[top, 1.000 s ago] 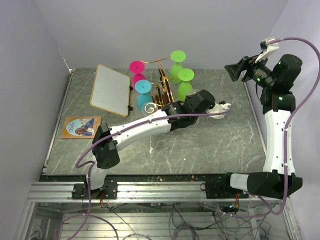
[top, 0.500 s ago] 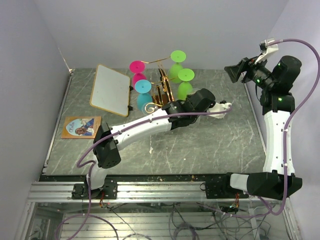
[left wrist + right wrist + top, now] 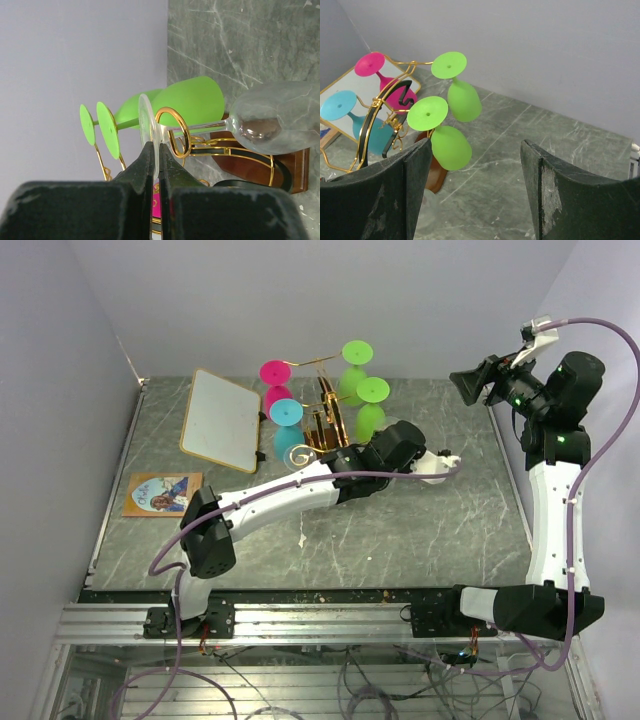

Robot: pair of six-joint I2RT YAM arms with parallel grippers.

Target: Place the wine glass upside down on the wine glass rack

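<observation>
The wine glass rack (image 3: 325, 420) is a gold wire stand on a brown base (image 3: 260, 167). My left gripper (image 3: 156, 150) is shut on the foot of a clear wine glass (image 3: 280, 117), which is upside down. Its stem crosses a gold scroll loop (image 3: 172, 132), and its bowl is next to the base. In the top view my left wrist (image 3: 385, 445) hides the fingers, just right of the rack. My right gripper (image 3: 475, 145) is open and empty, raised at the far right (image 3: 475, 380).
Two green glasses (image 3: 372, 390), a pink one (image 3: 273, 372) and a blue one (image 3: 286, 412) hang upside down on the rack. A white board (image 3: 220, 420) and a picture card (image 3: 162, 493) lie at the left. Walls close the back and sides.
My left wrist has shifted slightly at the rack with the clear glass still held. My right arm has barely moved.
</observation>
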